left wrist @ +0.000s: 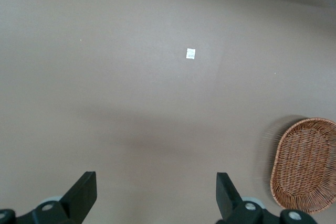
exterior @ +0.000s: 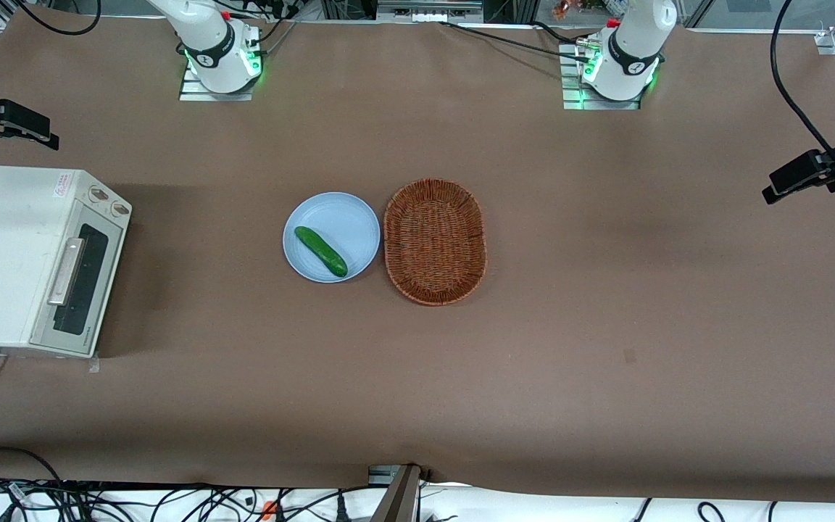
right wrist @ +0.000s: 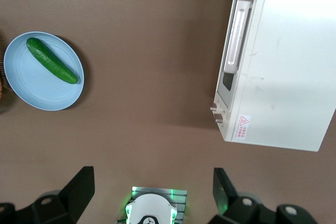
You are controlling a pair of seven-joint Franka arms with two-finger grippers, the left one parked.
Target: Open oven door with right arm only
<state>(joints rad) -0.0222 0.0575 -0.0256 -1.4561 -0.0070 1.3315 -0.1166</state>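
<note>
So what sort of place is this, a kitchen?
Probably a robot lab set up like a kitchen: an oven with its door shut, and a cucumber on a plate. The gripper hangs open high above the table.

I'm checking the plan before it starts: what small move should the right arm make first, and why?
Probably bring the gripper, open and high above the table, down toward the bar handle. The oven door looks shut, and nothing touches the handle.
</note>
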